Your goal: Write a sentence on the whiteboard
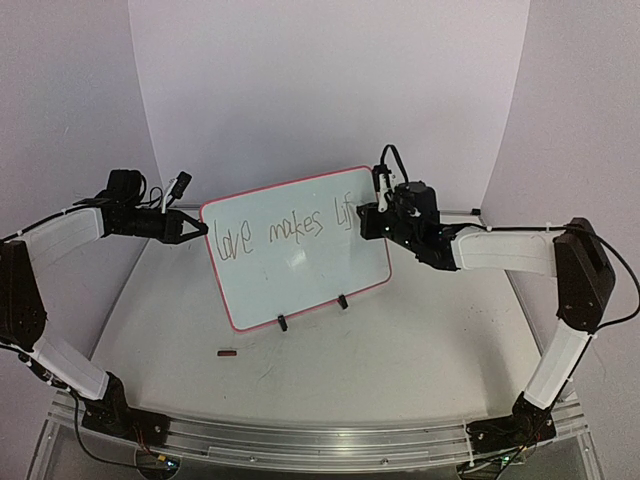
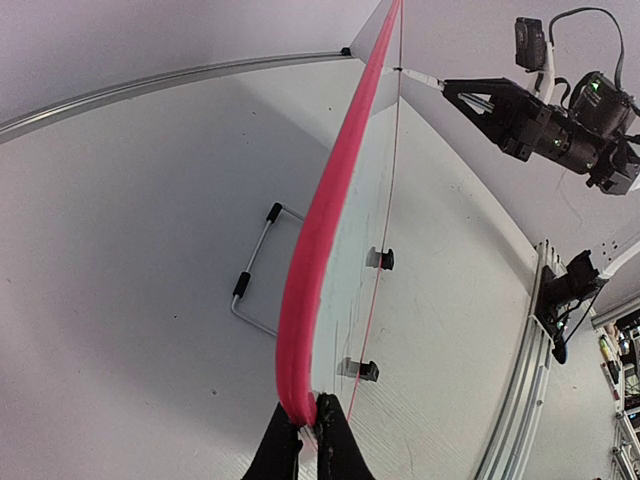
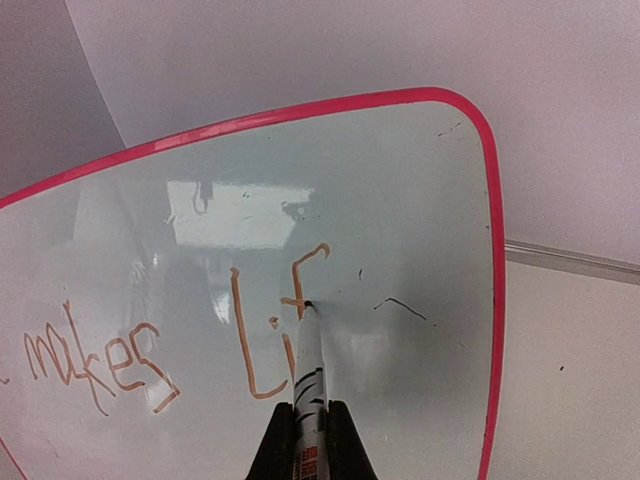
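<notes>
Red-framed whiteboard [image 1: 300, 265], its left edge pinched tight by the left gripper [image 2: 315, 408]. The right gripper [image 3: 310, 415] clamps a marker [image 3: 308, 345], tip on the sentence [image 1: 290, 230] at its "f".

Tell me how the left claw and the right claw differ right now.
The left claw is shut on the whiteboard's pink edge; the right claw is shut on a marker. The left claw sits at the rim; the right claw's marker tip meets the sentence at "lif". Both are closed.
</notes>
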Motion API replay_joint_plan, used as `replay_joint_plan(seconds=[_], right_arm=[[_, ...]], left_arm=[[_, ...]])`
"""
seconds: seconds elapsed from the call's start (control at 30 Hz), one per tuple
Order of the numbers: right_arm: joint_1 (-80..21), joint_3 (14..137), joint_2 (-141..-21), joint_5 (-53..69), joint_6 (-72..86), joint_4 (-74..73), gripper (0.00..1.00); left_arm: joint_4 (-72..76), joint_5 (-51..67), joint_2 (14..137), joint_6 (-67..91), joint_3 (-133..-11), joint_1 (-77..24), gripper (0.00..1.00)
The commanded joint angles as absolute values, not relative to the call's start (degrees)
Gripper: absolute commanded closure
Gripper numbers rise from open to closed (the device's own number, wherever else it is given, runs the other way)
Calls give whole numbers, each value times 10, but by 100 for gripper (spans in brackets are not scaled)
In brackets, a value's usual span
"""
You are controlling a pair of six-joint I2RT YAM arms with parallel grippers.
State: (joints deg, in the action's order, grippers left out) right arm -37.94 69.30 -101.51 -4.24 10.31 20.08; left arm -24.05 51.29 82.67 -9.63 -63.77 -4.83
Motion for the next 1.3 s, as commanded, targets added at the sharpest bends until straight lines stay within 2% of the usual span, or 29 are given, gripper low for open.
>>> replay_joint_plan(seconds=[0.0, 0.4, 1.0, 1.27], right_arm=[[-380, 719, -1025, -63, 102, 197, 100], [-380, 654, -957, -59, 102, 215, 100], [-380, 672, -1009, -47, 111, 215, 100], [-380, 676, -1015, -81, 112, 211, 100]], left_arm=[[-254, 484, 837, -135, -652, -55, 100], [-254, 483, 837, -135, -652, -55, 100], [-254, 484, 838, -135, -652, -55, 100], [-254, 483, 840, -135, -652, -55, 100]])
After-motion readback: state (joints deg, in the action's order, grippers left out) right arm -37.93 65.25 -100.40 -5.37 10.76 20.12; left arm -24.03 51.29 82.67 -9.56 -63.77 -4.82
